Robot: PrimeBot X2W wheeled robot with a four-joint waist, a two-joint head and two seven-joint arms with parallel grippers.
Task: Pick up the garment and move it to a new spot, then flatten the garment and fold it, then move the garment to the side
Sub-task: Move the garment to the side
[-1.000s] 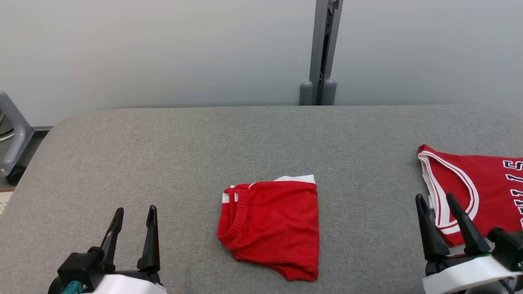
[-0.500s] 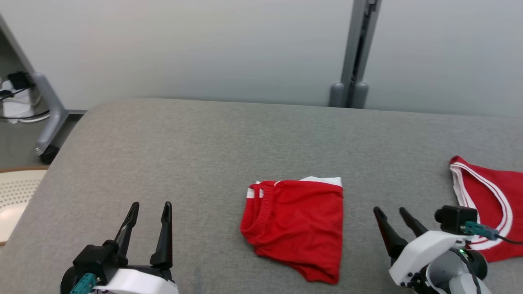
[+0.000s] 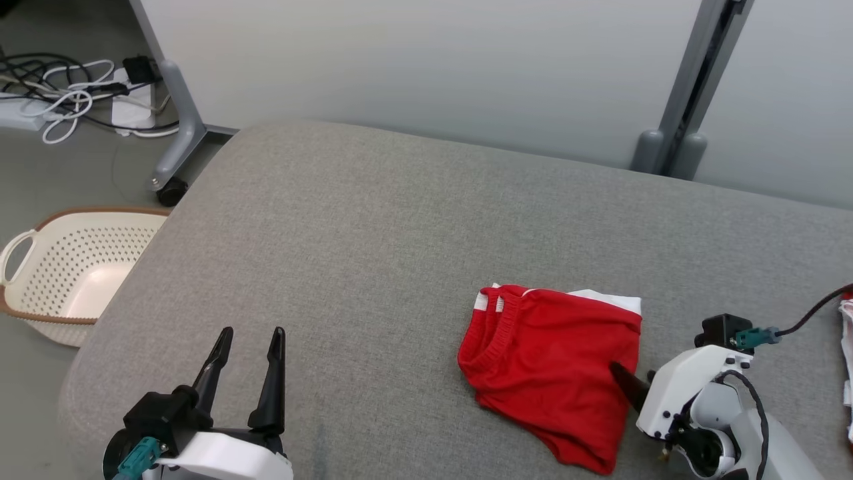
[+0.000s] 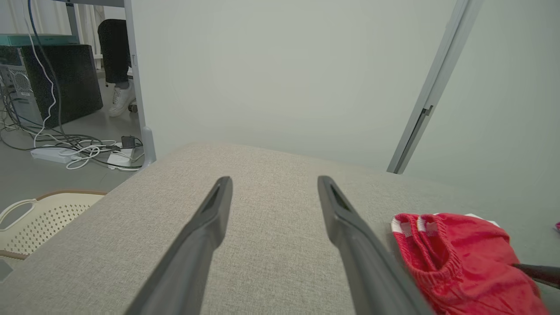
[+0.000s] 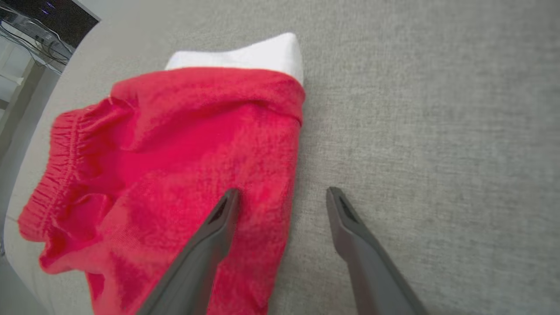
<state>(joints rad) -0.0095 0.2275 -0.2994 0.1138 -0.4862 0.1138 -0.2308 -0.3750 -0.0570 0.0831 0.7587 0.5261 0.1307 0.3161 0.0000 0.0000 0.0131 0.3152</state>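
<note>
I am watching both grippers standing wide apart, the right one straddling the folded garment's border.
Off the bench's left edge a cream basket (image 3: 66,257) is sitting on the floor. Near the front-left corner of the bench (image 3: 373,247) my left gripper (image 3: 253,331) is hanging released, fingers spread over bare grey fabric, holding nothing. The red garment (image 3: 553,360) is lying folded near the front edge, right of the middle, its elastic waistband facing the left edge and a white band showing along its far side. My right gripper (image 5: 282,190) is standing released too, one finger lying over the garment's right-hand border, the other over bare bench just beside it; I cannot tell whether either is touching the cloth.
</note>
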